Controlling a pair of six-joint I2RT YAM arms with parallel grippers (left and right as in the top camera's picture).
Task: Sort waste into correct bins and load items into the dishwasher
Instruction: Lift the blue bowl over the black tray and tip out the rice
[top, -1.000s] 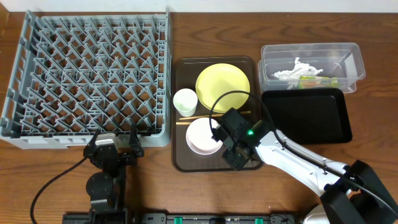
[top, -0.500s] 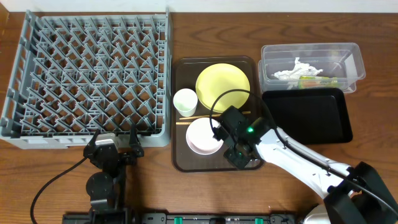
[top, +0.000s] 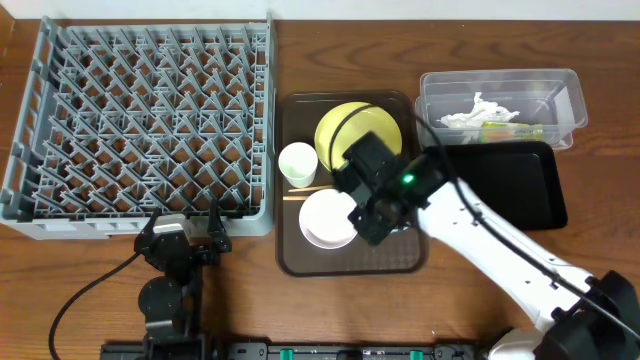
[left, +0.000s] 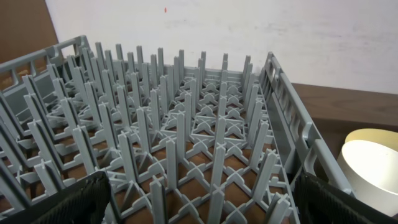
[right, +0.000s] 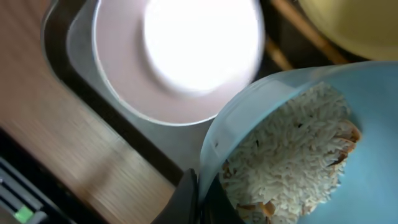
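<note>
Gripping the blue bowl (right: 373, 162) by its rim with the right gripper (right: 198, 194), jaws pinched together on the thin wall. Inside, a heap of whitish rice (right: 292, 155) with a few brown scraps at the edges. No way to tell from the wrist view whether it is lifted clear or resting on something. Hidden from overhead, too, tucked beneath the gripper itself.

Right beside the held bowl: the white bowl (right: 193, 50), sitting flat on the brown tray (right: 74, 93). From above, hovering over the middle of that tray, between the white bowl and the yellow plate (top: 378, 122), and covering part of the plate. On the tray's left side, a small white cup (top: 297, 163), upright, with chopsticks (top: 298, 194) lying just below it.

Off to the right, well apart from the held bowl: a clear tub (top: 560, 95) with crumpled tissue (top: 470, 112) and a green-and-orange wrapper (top: 512, 130) in it. Just beside its near wall, a black tray (top: 500, 190).

Far left, the big grey dish rack (top: 150, 120). Parked at its near edge with the left gripper (top: 187, 230), jaws spread wide, holding nothing.
</note>
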